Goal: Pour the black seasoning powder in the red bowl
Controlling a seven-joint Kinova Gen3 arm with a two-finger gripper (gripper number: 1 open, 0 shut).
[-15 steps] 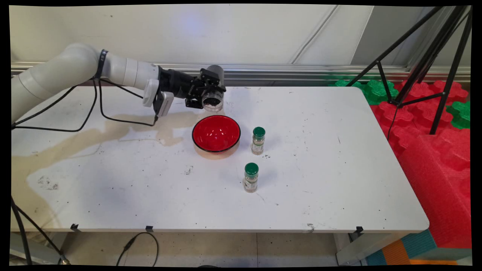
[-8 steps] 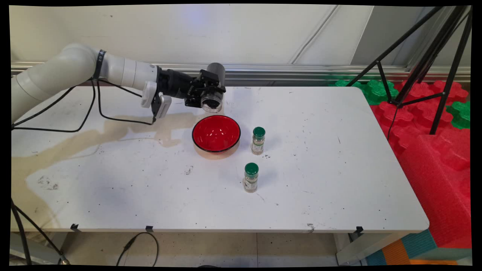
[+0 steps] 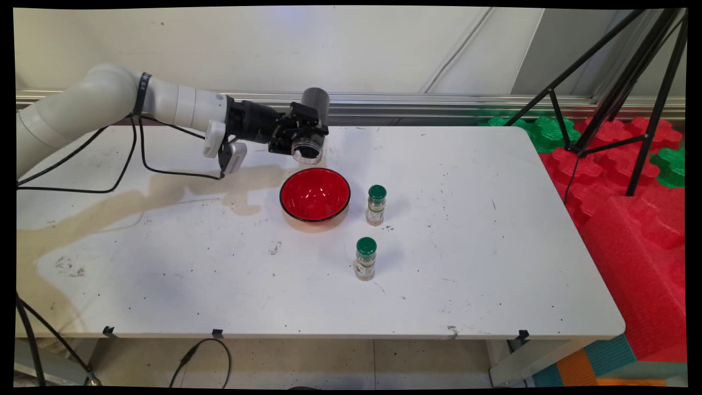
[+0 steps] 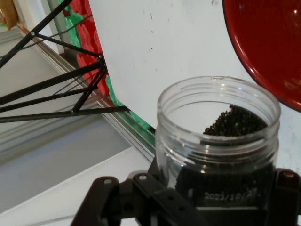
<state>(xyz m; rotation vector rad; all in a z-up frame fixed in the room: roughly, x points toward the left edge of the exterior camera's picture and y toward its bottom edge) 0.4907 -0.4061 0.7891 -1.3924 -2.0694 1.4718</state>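
Gripper (image 3: pixel 303 137) clamped on an open jar (image 3: pixel 309 147) beside the red bowl (image 3: pixel 315 194)

Black fingers pinch a clear, lidless jar tipped on its side above the white table (image 3: pixel 466 247), its mouth turned toward the near side and hanging just behind the bowl's far rim; the hand view shows dark granules (image 4: pixel 235 121) banked inside the jar, and the bowl looks bare of them, so any emptying appears not yet done. Two green-capped spice jars stand upright and untouched: one (image 3: pixel 376 205) just right of the bowl, the other (image 3: pixel 366 258) nearer the camera. A black tripod (image 3: pixel 620 88) stands beyond the table's right end
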